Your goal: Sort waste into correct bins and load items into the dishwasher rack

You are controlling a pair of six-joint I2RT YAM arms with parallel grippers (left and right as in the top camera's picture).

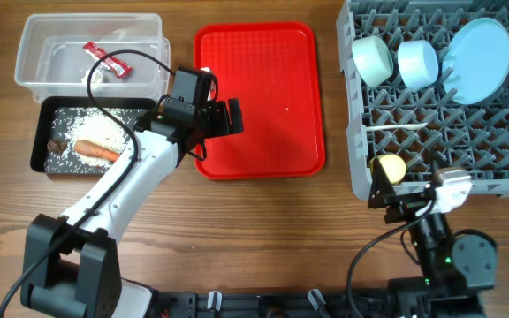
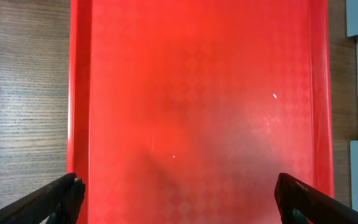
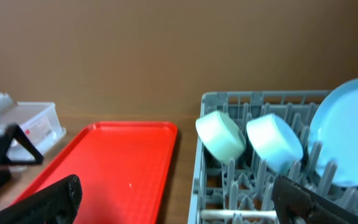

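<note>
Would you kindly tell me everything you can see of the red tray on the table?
The red tray is a flat plastic-looking rectangle with rounded corners, a low raised rim and a diamond-patterned floor. It lies on the wooden table between the black tray and the grey rack, bare apart from two tiny white specks. The open left gripper hangs over its left part.

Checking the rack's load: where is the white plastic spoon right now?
Overhead view: the white plastic spoon lies flat in the left part of the grey rack, between the pale-green bowl and the yellow cup.
</note>
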